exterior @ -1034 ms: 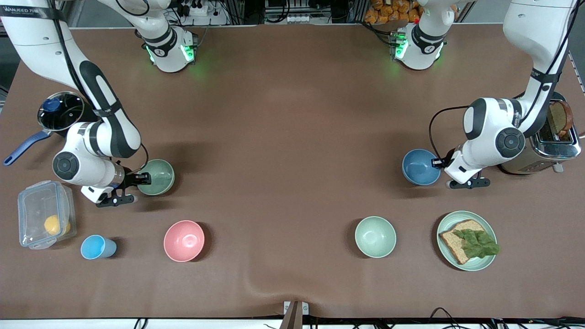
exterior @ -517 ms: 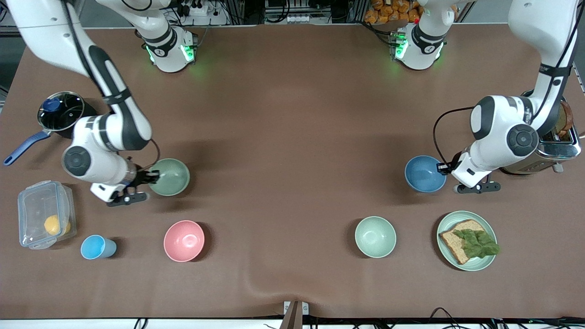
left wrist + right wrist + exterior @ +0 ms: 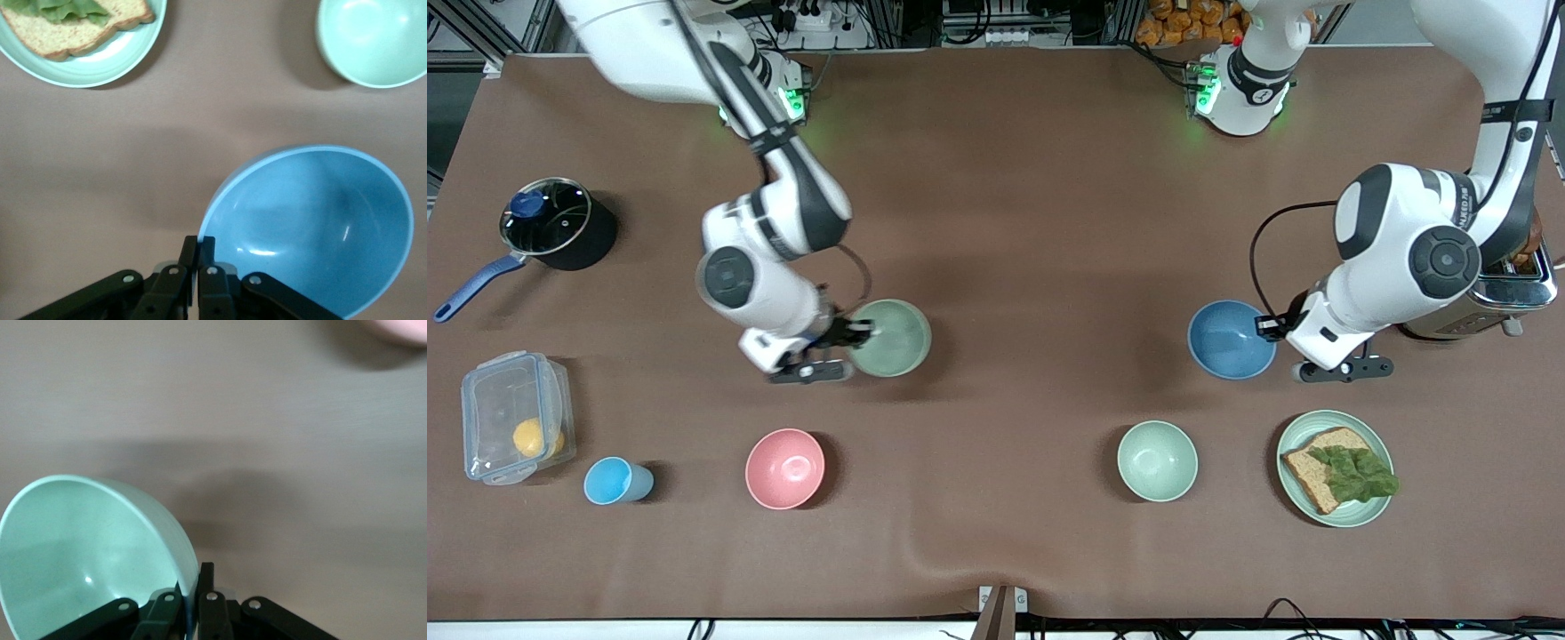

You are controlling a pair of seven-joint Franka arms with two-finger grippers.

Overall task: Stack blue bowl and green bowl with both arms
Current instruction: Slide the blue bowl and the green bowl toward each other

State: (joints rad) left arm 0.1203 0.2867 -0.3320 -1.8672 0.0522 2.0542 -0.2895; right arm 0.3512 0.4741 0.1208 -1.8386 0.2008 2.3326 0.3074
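My right gripper (image 3: 861, 333) is shut on the rim of the green bowl (image 3: 891, 338) and holds it above the table's middle, toward the right arm's end. The bowl is at the lower left of the right wrist view (image 3: 87, 553), its rim pinched at the gripper (image 3: 191, 583). My left gripper (image 3: 1267, 327) is shut on the rim of the blue bowl (image 3: 1232, 340) and holds it lifted, toward the left arm's end. In the left wrist view the blue bowl (image 3: 313, 227) hangs from the gripper (image 3: 199, 245).
A paler mint bowl (image 3: 1157, 460) and a green plate (image 3: 1374, 511) with bread and lettuce lie nearer the front camera than the blue bowl. A pink bowl (image 3: 784, 468), light-blue cup (image 3: 615, 481), clear box (image 3: 514, 416), lidded pot (image 3: 551, 222) and toaster (image 3: 1507, 289) also stand on the table.
My right gripper has carried the green bowl a long way toward the table's middle. My left gripper has lifted the blue bowl and shifted it slightly toward the middle.
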